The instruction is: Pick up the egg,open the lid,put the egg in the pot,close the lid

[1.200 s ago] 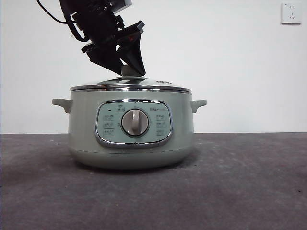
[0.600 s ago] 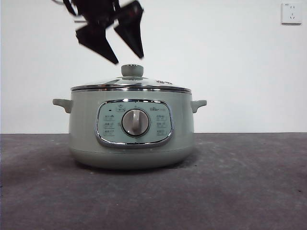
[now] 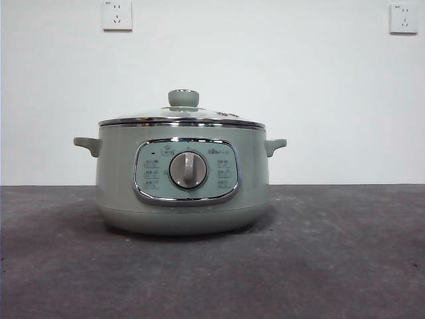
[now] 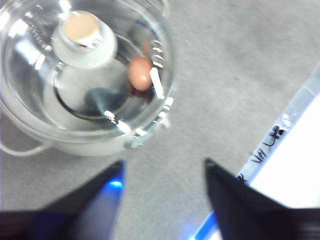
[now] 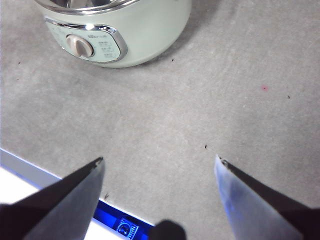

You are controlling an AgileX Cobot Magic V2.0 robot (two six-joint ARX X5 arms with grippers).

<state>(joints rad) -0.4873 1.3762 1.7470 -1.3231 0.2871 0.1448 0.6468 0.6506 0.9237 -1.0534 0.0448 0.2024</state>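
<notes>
The sage-green pot (image 3: 182, 179) stands on the dark table with its glass lid (image 3: 180, 117) closed on it and the green knob (image 3: 183, 98) on top. In the left wrist view the reddish-brown egg (image 4: 139, 73) lies inside the pot under the lid (image 4: 85, 75). My left gripper (image 4: 162, 172) is open and empty, high above and beside the pot. My right gripper (image 5: 159, 167) is open and empty over bare table, apart from the pot (image 5: 115, 30). Neither gripper shows in the front view.
Two wall sockets (image 3: 117, 14) (image 3: 403, 18) are on the white wall behind. The table's edge with a white and blue strip (image 4: 280, 150) shows in the left wrist view and in the right wrist view (image 5: 45, 185).
The gripper that stood at the lid's knob let go, opened, rose up and left the front view. The lid stays closed on the pot.
</notes>
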